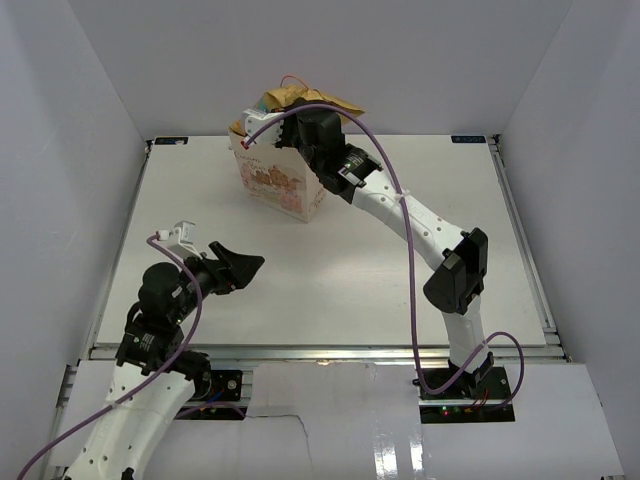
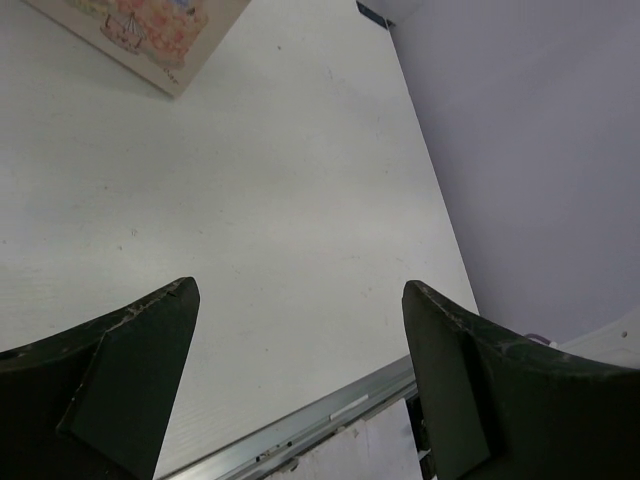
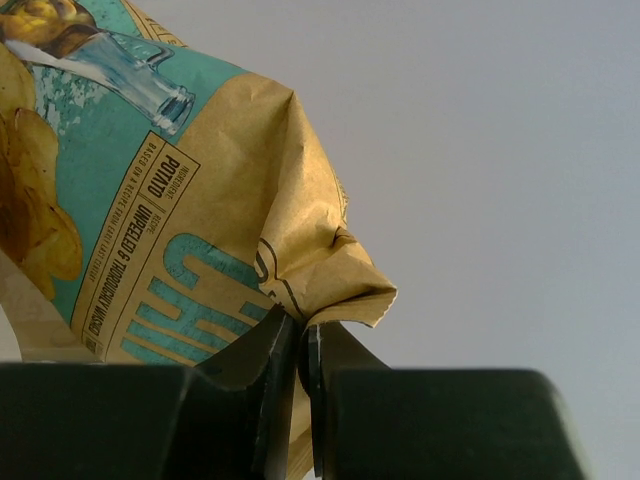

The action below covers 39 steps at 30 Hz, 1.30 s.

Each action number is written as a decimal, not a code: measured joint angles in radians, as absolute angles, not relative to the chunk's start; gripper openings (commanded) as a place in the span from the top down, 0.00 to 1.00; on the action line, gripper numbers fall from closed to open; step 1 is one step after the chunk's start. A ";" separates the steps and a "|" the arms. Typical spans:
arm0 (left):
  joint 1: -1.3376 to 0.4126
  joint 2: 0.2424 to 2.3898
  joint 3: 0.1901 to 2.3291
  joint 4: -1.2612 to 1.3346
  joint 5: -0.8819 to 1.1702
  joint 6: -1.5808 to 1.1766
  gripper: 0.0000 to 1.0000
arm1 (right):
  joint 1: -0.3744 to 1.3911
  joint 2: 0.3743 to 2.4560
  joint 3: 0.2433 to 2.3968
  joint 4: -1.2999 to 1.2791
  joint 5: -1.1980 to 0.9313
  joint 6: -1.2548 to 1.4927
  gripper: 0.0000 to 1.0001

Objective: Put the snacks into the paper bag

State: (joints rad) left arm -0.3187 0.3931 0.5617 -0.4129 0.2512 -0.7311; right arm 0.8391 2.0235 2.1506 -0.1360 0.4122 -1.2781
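Yellow-and-teal foil fills the left of the right wrist view. It is the crisp bag (image 3: 200, 230), printed with crisps, a glass bottle and teal lettering. The right claw (image 3: 303, 345) is clenched on it. Its two dark fingers are pressed almost together, and the bag's crimped lower corner is pinched between their tips. Behind the corner there is only a plain pale wall.

From the top camera, the right arm reaches across to the far left part of the counter (image 1: 330, 270). Its wrist hangs over the mouth of the paper bag (image 1: 275, 180). The paper bag stands upright near the counter's far edge, cream with a pinkish-brown picture on its side. The crisp bag (image 1: 310, 100) shows above the paper bag's mouth, partly behind the wrist. How far it sits inside cannot be told. A thin red-orange cord handle (image 1: 292, 80) loops up just above it.

The left claw (image 1: 243, 258) is at the near left, well apart from the paper bag and raised over bare counter. Its fingers are released and spread wide, with nothing between them. In the left wrist view, the left claw (image 2: 300, 288) frames the white surface, and a corner of the paper bag (image 2: 140, 30) shows at the top left.
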 measured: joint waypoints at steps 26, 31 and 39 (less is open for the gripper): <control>-0.319 0.459 0.702 -0.412 0.191 -0.655 0.06 | 0.854 2.025 2.077 -0.136 0.296 -1.335 0.46; -0.319 0.457 0.702 -0.412 0.191 -0.655 0.06 | 0.854 2.025 2.099 -0.182 0.251 -1.249 0.22; -0.319 0.484 0.702 -0.412 0.196 -0.654 0.06 | 0.847 1.991 2.207 -0.224 0.202 -1.083 0.12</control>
